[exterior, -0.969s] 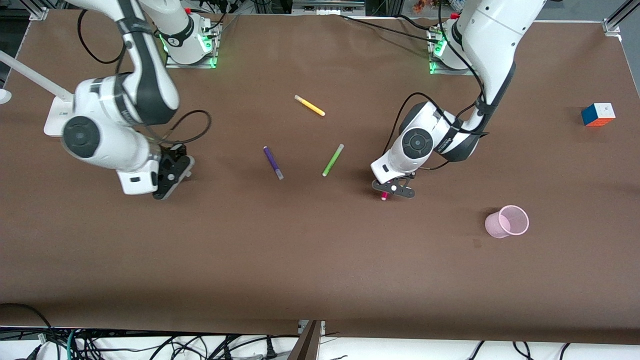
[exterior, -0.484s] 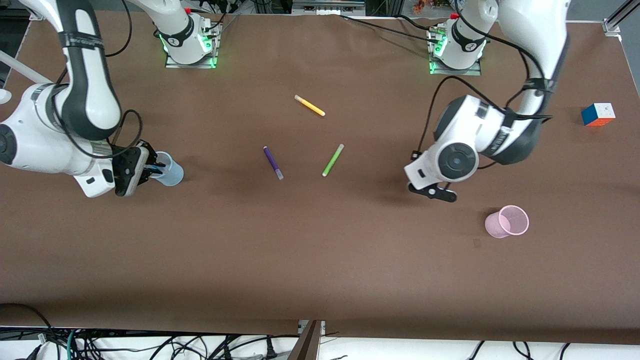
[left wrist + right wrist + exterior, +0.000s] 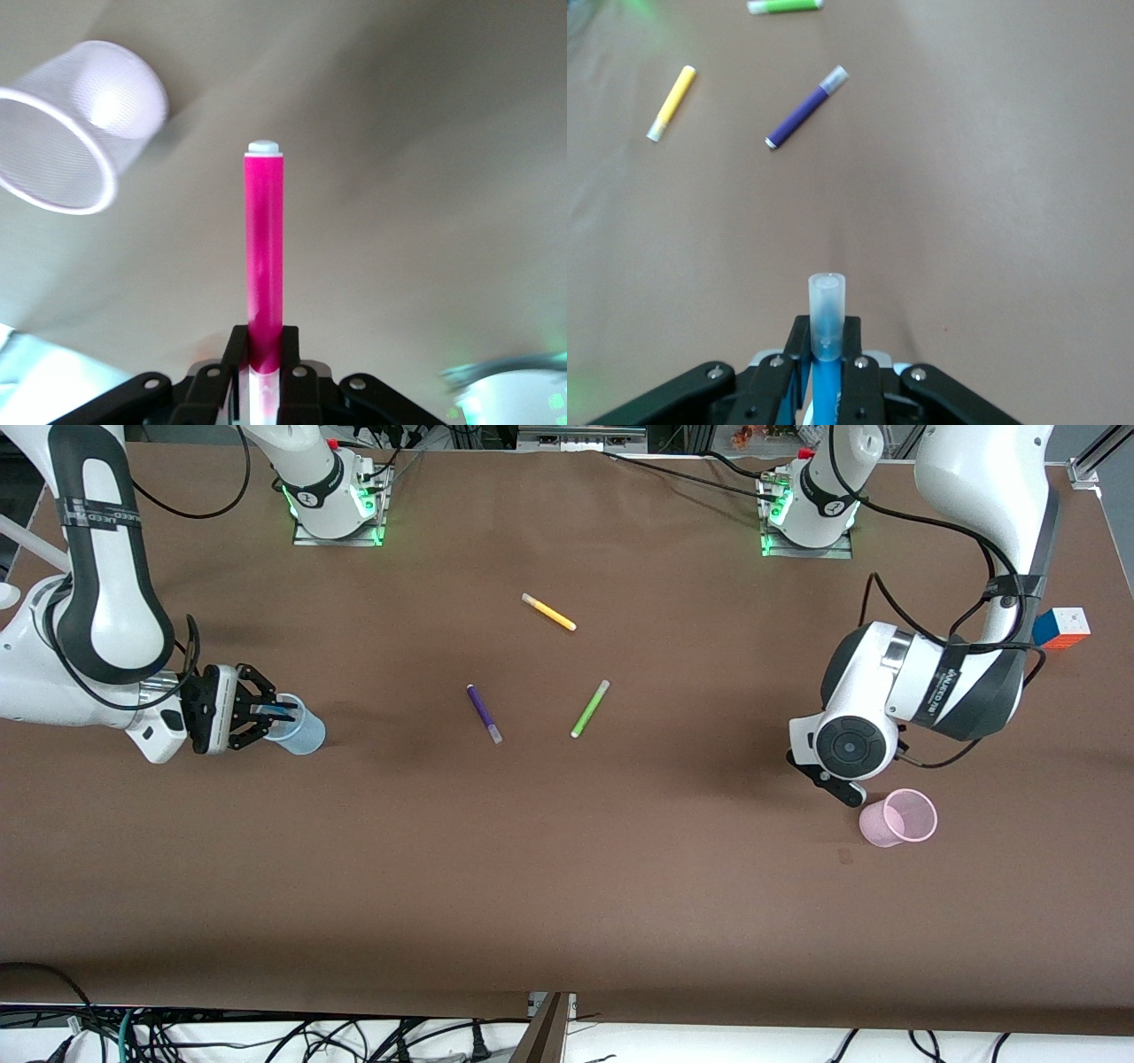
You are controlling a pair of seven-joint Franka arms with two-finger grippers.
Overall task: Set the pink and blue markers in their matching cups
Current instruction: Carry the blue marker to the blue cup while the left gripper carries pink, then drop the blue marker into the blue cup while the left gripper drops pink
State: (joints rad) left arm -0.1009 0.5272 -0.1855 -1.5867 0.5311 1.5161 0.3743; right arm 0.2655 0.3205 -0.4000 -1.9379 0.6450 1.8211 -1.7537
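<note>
Over the right arm's end of the table, the right gripper (image 3: 266,716) is clamped on the slim bright blue marker with its greyish translucent cap (image 3: 827,320), held just above the rim of the small pale blue translucent cup (image 3: 299,731); this half of the task looks to be at the drop, and the next move calls for tipping the marker's end inside the rim before letting go. Toward the middle of the table lie three markers left alone: a dark purple one (image 3: 484,713), a yellow one (image 3: 548,612) farther from the front camera, and a green one (image 3: 590,708). Toward the left arm's end, the left gripper (image 3: 263,367) is clamped on the magenta-pink marker (image 3: 264,257), hanging just beside the pale pink translucent cup (image 3: 897,818) and not yet over its mouth, so it needs centring first. The plain brown table covering (image 3: 567,886) is flat and uncluttered; a multicoloured puzzle cube (image 3: 1059,627) sits near the edge, and cables hang at the front.
</note>
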